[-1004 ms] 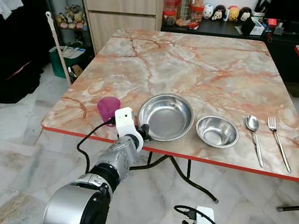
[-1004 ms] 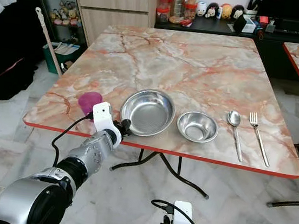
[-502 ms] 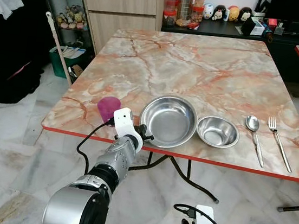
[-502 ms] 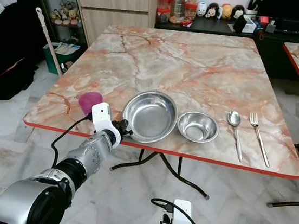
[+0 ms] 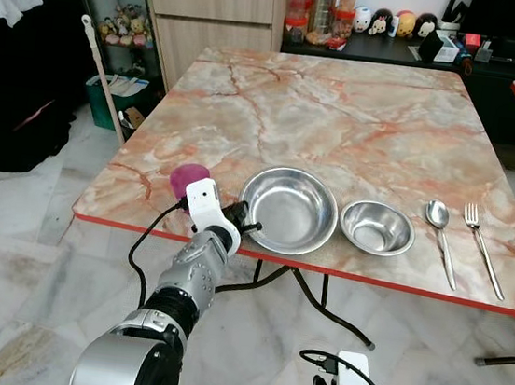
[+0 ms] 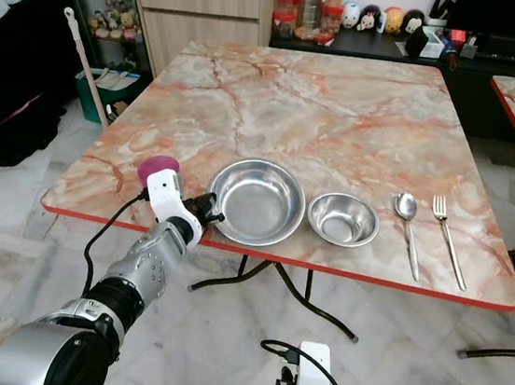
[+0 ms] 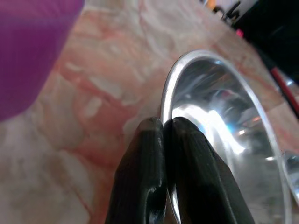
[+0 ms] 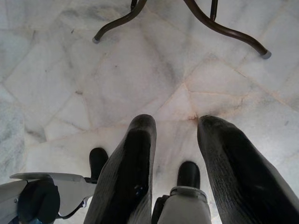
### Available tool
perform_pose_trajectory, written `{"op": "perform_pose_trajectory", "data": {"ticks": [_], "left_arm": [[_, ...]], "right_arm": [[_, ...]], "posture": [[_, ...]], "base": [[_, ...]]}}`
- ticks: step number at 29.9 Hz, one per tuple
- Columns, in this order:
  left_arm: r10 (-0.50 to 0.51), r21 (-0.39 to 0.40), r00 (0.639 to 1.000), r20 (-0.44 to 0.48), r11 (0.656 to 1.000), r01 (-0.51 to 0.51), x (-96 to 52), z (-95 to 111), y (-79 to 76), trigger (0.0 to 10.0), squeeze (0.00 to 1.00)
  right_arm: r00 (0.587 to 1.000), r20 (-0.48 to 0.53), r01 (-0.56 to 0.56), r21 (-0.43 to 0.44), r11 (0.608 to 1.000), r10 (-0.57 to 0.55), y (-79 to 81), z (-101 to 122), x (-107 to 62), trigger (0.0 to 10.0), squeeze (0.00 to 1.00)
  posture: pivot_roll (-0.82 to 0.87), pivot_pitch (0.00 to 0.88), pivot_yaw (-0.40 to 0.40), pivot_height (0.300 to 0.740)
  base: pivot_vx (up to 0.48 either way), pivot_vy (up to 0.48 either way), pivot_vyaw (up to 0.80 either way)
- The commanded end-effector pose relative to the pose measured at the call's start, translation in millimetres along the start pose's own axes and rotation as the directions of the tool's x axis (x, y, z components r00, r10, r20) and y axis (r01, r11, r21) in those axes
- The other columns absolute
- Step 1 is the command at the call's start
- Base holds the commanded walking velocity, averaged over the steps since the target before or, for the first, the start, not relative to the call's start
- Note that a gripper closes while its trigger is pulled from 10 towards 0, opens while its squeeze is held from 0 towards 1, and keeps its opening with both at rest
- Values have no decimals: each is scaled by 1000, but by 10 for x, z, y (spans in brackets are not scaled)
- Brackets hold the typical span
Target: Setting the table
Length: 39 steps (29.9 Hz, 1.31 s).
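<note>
Left hand (image 5: 246, 223) pinches the near-left rim of the large steel bowl (image 5: 289, 209), fingers (image 7: 154, 177) closed tightly on the metal edge. Large bowl rests on the marble table (image 5: 342, 118) near its front edge. Relative to this bowl: purple cup (image 5: 187, 178) just to its left, small steel bowl (image 5: 377, 228) just to its right, then spoon (image 5: 438, 235) and fork (image 5: 481, 246) farther right. Right hand (image 8: 175, 163) hangs above the floor, fingers parted.

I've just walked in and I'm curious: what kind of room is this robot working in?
Probably a home dining area: a marble-patterned table laid with steel bowls, a spoon and fork, and a sideboard with food jars.
</note>
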State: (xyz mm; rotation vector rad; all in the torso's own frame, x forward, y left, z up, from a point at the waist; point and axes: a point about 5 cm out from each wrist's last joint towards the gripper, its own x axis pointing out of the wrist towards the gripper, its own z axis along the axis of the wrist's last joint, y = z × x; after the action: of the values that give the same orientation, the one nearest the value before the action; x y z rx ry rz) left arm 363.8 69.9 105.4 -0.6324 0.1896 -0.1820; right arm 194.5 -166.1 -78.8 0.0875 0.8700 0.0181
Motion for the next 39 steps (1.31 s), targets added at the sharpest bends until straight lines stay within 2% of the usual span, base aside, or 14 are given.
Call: {"op": "perform_pose_trajectory", "data": {"ticks": [1, 4, 5, 10, 13, 17, 18, 20, 31, 34, 37, 38, 39], "left_arm": [[-48, -89, 999, -2, 995, 47, -64, -219, -177, 0, 0], [-96, -70, 995, 31, 993, 98, -68, -174, -224, 118, 0], [-146, -42, 987, 67, 988, 149, -83, -140, -287, 10000, 0], [-179, -31, 979, 95, 983, 183, -94, -117, -333, 10000, 0], [-207, -41, 968, 140, 976, 215, -100, -37, -377, 10000, 0], [-214, -38, 966, 146, 974, 222, -106, -26, -384, 10000, 0], [-198, -81, 964, 177, 973, 215, -91, 44, -386, 10000, 0], [-193, -92, 960, 204, 972, 215, -85, 107, -390, 10000, 0], [-222, -49, 928, 300, 968, 248, -111, 320, -460, 10000, 0], [-236, -53, 909, 345, 961, 270, -134, 437, -508, 10000, 0], [-266, -19, 868, 418, 953, 302, -168, 665, -612, 10000, 0], [-259, -4, 846, 466, 955, 295, -184, 823, -626, 10000, 0], [-259, -4, 846, 466, 955, 295, -184, 823, -626, 10000, 0]], "right_arm": [[1000, 3, -8, -3, 1000, 8, 24, 40, 14, 10000, 0], [1000, 5, 0, -12, 1000, 0, 13, 44, 13, 10000, 0], [1000, 7, 7, -14, 1000, -7, 0, 39, 10, 10000, 0], [1000, 10, 10, -10, 1000, -10, -8, 43, 9, 10000, 0], [1000, 19, 14, -2, 1000, -14, -16, 67, 12, 10000, 0], [1000, 20, 14, -2, 1000, -14, -17, 68, 12, 10000, 0], [1000, 19, 14, -2, 1000, -14, -18, 68, 12, 10000, 0], [1000, 19, 14, -1, 1000, -14, -19, 71, 13, 10000, 0], [999, 32, 19, 5, 1000, -19, -27, 88, 13, 10000, 0], [999, 36, 22, 6, 1000, -22, -28, 91, 13, 10000, 0], [999, 37, 23, 7, 1000, -23, -34, 90, 11, 10000, 0], [999, 36, 22, 5, 1000, -23, -34, 91, 12, 10000, 0], [999, 36, 22, 5, 1000, -23, -34, 91, 12, 10000, 0]], "posture": [[-139, 0, 46, 740], [-138, 0, 43, 740], [-138, 0, 41, 740], [-151, 0, 45, 740], [-153, 0, 46, 740], [-153, 0, 46, 740], [-151, 0, 46, 740], [-152, 0, 46, 740], [-150, 0, 46, 740], [-150, 0, 46, 740], [-153, 0, 46, 740], [-144, 0, 41, 740], [-144, 0, 41, 740]], "base": [[0, 0, 0], [0, 0, 0], [0, 0, 0], [0, 0, 0], [0, 0, 0], [0, 0, 0], [0, 0, 0], [0, 0, 0], [0, 0, 0], [0, 0, 0], [0, 0, 0], [0, 0, 0], [0, 0, 0]]}}
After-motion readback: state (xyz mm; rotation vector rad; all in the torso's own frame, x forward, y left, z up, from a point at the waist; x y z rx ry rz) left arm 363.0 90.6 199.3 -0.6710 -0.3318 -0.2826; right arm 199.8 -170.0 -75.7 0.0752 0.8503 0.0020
